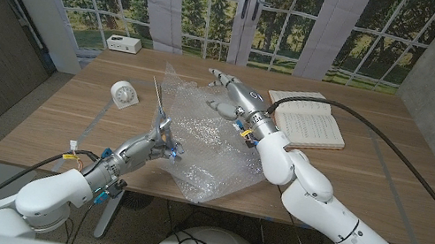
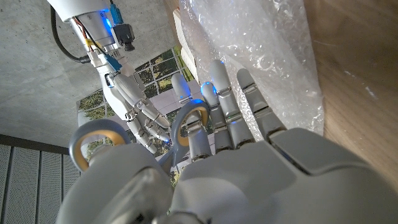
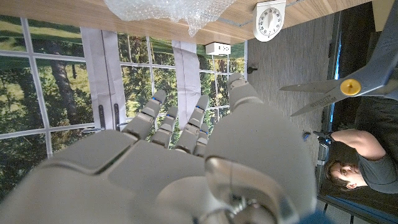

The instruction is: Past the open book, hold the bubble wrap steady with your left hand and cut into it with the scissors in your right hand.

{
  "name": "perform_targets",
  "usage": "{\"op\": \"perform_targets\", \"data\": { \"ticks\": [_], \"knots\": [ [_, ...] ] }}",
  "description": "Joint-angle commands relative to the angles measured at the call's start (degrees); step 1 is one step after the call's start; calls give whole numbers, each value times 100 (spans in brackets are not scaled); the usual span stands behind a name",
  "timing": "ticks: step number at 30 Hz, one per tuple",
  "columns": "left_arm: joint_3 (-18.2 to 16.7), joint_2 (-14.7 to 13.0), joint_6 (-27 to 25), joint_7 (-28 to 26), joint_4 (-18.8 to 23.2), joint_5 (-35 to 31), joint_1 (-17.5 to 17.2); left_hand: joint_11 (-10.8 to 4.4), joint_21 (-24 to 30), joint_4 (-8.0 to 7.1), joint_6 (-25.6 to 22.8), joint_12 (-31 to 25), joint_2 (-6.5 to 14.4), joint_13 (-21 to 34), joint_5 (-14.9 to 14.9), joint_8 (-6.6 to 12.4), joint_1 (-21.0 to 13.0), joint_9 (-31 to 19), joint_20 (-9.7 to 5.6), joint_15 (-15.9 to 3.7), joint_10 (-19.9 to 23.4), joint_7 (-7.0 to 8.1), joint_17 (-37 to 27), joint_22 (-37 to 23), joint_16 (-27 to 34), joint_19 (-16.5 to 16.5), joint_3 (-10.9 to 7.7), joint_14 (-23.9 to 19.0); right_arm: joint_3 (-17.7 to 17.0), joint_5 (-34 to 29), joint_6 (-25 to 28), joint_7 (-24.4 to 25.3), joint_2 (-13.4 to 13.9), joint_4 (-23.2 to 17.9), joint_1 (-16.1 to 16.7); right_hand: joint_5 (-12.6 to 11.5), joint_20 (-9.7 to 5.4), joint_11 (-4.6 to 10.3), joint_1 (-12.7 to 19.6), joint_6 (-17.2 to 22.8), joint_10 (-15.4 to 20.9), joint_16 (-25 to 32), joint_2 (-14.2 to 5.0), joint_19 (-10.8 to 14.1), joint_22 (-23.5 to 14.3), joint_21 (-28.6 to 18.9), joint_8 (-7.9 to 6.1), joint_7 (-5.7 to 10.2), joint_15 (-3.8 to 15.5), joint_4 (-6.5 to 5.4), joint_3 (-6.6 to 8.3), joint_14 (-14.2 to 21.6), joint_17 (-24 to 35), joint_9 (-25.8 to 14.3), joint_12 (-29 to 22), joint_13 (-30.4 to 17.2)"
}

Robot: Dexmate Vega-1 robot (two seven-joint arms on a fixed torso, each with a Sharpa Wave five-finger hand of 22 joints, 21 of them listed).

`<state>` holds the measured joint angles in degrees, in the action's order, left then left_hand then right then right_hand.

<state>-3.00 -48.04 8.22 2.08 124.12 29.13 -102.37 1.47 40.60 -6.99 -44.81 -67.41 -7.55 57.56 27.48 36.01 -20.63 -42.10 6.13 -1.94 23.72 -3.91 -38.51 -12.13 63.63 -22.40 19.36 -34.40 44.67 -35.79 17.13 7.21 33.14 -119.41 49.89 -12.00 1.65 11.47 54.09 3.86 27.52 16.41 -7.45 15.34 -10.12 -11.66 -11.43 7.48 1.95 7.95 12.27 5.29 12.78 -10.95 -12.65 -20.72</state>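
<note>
Left robot hand (image 1: 162, 141), lower left of frame, gripping scissors (image 1: 159, 105), blades up and apart. Bubble wrap (image 1: 200, 141) spread mid-frame on desk (image 1: 386, 183). Right robot hand (image 1: 235, 96) spread just above wrap, left of book (image 1: 308, 120).

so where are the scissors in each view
head view: scissors, blades up, held in the left hand at the bubble wrap's left edge
left wrist view: handle loops on that hand's fingers
right wrist view: open blades with a yellow pivot, near the clock
shared landmark: the bubble wrap
</note>
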Motion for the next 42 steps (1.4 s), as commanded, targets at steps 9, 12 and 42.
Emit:
{"op": "perform_targets", "data": {
  "ticks": [9,12,42],
  "knots": [
    [98,-25,200,160,-143,55,107,-34,-50,-34,-151,-52,20,8,21,-33,-30,-27,8,32,27,-369,8,-18,34,-66,2,-14,39,346,-298,35,-154,217,-124,100,-4,74,-188,-54,76,-1,-22,-38,-15,23,7,64,810,-113,-54,-10,25,-11,23,9],
    [111,-40,191,162,-151,82,117,-44,-57,-38,-159,-53,32,9,20,-35,-33,-39,6,45,28,-371,6,-19,38,-61,-2,-16,71,353,-307,10,-186,251,-170,104,-11,78,-184,-55,81,-1,-30,-44,-15,25,6,73,811,-111,-52,-11,24,-11,25,12],
    [174,-121,232,116,-199,118,158,-36,-102,-63,-198,-63,105,26,0,-111,-58,-77,-1,29,43,-378,0,-30,56,-77,-15,-2,442,265,-454,-289,-420,619,-597,142,-1,80,-167,-188,93,-30,-62,-102,-9,38,33,29,816,-95,-53,-79,6,-11,55,48]
  ]
}}
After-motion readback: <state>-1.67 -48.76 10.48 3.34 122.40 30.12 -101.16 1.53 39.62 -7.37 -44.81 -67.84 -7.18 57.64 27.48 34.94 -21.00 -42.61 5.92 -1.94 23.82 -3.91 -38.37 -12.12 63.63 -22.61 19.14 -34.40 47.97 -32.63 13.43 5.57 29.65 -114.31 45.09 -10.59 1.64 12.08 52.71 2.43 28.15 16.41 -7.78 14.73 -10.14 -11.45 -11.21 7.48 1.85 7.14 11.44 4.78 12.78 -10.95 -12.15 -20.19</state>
